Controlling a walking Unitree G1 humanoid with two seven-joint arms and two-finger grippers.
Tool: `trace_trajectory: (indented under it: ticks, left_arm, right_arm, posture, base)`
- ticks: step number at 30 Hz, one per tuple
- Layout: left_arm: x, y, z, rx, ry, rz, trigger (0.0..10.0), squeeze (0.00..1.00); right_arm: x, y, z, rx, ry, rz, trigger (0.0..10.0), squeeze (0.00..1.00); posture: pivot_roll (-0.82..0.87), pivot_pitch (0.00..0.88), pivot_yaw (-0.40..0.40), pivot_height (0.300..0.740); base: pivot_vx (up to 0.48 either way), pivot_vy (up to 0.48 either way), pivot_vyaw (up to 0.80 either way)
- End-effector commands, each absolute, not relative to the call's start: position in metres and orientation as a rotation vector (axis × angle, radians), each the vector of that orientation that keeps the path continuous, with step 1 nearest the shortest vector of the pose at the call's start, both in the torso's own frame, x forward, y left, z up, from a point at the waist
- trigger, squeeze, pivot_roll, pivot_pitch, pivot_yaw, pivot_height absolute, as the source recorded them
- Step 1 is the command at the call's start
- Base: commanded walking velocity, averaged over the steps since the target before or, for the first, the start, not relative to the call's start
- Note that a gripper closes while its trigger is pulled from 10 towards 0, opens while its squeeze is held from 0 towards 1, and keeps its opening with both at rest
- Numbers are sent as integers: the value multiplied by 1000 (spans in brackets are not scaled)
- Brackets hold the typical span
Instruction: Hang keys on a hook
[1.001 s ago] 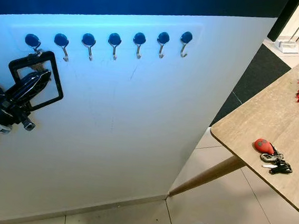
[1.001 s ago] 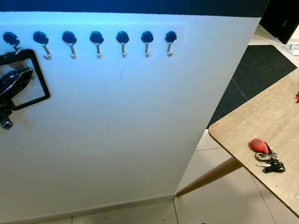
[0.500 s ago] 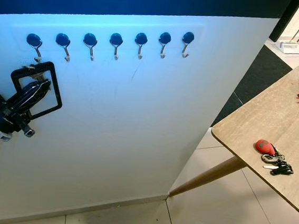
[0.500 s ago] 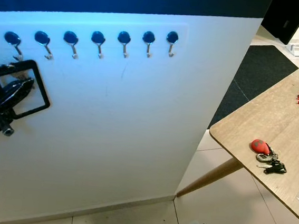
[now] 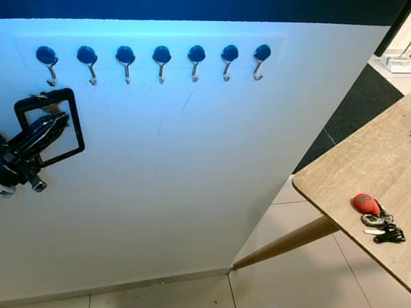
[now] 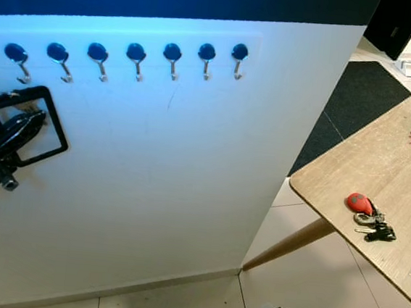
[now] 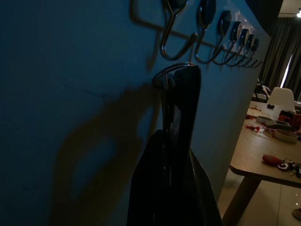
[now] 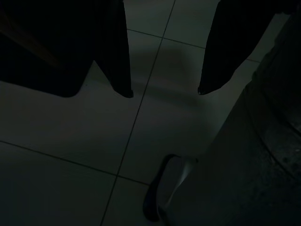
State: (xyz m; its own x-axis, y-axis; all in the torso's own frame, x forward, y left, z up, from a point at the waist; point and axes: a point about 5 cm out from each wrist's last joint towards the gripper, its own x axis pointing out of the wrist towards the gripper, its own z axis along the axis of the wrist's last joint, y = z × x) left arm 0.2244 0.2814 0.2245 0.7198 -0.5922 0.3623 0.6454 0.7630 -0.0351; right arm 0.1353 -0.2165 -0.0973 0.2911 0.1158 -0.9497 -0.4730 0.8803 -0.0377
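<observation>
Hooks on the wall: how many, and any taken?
7, in one row along the white wall. All look bare; the left gripper holds its key ring just under the leftmost.

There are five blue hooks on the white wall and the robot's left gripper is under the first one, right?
Not quite: the left eye view shows seven blue hooks, not five. The rest holds: the left gripper is just under the first hook on the white wall.

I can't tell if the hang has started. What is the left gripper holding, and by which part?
The left gripper holds a key ring; its jaws are shut on the ring's lower part, just below the leftmost hook.
</observation>
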Motion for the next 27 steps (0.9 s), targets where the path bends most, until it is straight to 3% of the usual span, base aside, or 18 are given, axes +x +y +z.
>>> trace_trajectory:
  ticks: [1, 8, 16, 21, 22, 24, 27]
  left_arm:
    - [214, 283, 237, -108, -349, -738, 10000, 0]
    - [201, 285, 242, -83, -324, -803, 10000, 0]
    - [177, 281, 218, -99, -141, -929, 10000, 0]
    - [179, 260, 199, -140, -55, -981, 10000, 0]
    - [179, 260, 199, -140, -55, -981, 10000, 0]
    - [185, 247, 188, -168, -27, -1005, 10000, 0]
    - [189, 238, 178, -184, 7, -1034, 10000, 0]
  right_arm:
    - [131, -218, -98, -336, 1236, 400, 10000, 0]
    - [132, -217, -99, -333, 1234, 402, 10000, 0]
    - [142, -220, -95, -332, 1193, 365, 10000, 0]
    - [187, -232, -72, -305, 1005, 259, 10000, 0]
    - [187, -232, -72, -305, 1005, 259, 10000, 0]
    - [220, -229, -51, -270, 857, 287, 10000, 0]
    - [242, -221, -35, -211, 751, 360, 10000, 0]
  posture:
    - [-15, 81, -24, 740]
    - [-11, 83, -22, 740]
    - [-8, 88, -20, 740]
    - [-1, 93, -22, 740]
    - [-1, 93, -22, 740]
    - [-2, 93, -22, 740]
    - [-9, 94, -18, 740]
  base:
    - [0, 0, 0]
    - [0, 0, 0]
    - [0, 0, 0]
    - [0, 0, 0]
    - [0, 0, 0]
    - [0, 0, 0]
    - [0, 0, 0]
